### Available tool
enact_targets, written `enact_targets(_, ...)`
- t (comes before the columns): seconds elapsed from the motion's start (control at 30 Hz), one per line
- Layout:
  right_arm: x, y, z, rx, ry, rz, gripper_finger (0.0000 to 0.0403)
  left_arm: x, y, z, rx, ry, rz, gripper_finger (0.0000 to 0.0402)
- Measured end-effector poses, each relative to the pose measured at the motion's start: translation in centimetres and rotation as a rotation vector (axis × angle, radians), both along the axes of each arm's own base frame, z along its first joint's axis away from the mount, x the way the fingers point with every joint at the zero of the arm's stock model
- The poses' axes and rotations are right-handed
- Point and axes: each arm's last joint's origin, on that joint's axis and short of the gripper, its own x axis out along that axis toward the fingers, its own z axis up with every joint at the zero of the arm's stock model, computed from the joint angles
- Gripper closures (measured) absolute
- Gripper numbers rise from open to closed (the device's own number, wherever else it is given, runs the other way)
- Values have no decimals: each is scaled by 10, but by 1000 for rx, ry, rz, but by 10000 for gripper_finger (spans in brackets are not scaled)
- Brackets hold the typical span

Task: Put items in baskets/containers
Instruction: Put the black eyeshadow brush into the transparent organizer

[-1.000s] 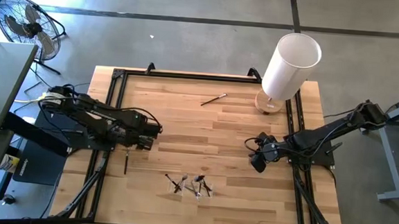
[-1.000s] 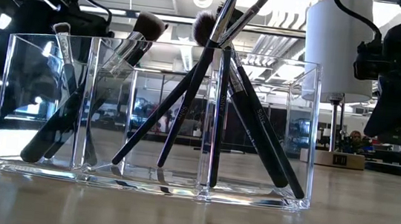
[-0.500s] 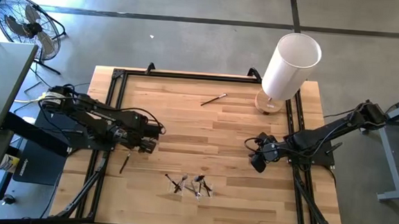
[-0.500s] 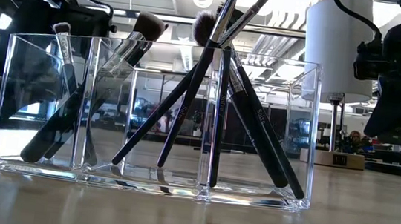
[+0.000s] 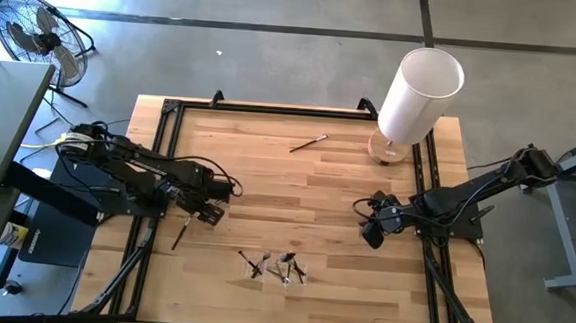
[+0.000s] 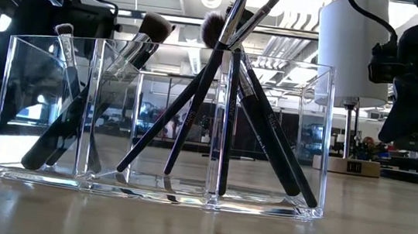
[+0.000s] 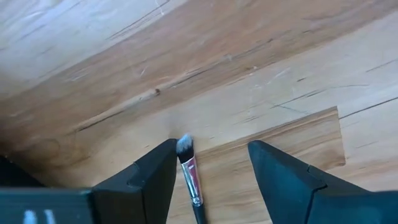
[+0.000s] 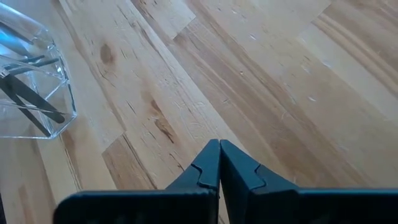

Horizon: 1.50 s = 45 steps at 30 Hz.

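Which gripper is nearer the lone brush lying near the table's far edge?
The right gripper is closer. The lone brush lies far-right of the left gripper, whose open fingers straddle another brush; the shut right gripper waits nearer-right.

A tall white cylinder (image 5: pixel 419 95) on a round wooden base (image 5: pixel 387 149) stands at the table's two o'clock corner (it shows again at the low view's right). The wooden table (image 5: pixel 316 198) has a black frame (image 5: pixel 271 108). A floor fan (image 5: pixel 37 34) sits at ten o'clock, off the table.
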Motion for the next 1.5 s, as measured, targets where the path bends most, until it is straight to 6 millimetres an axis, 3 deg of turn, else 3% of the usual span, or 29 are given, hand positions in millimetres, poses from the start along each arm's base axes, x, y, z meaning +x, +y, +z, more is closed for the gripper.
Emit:
enact_targets(0.33, 2, 1, 2, 13, -30, -1, 400, 1, 0, 0, -20, -4, 53, 271)
enact_targets(0.77, 2, 1, 2, 13, -30, -2, 400, 2, -1, 0, -39, -11, 48, 327)
enact_targets(1.07, 2, 1, 2, 11, -30, 1, 400, 3, -1, 0, -57, -50, -135, 394)
enact_targets(1.23, 2, 0, 2, -3, -35, -11, 397, 5, -2, 1, -76, -89, -234, 398)
enact_targets(1.37, 2, 0, 2, -15, -39, -18, 397, 15, -1, 12, -43, -110, -236, 399)
enact_targets(1.5, 3, 0, 2, -39, -43, -10, 397, 38, 1, 52, 97, -325, -252, 400)
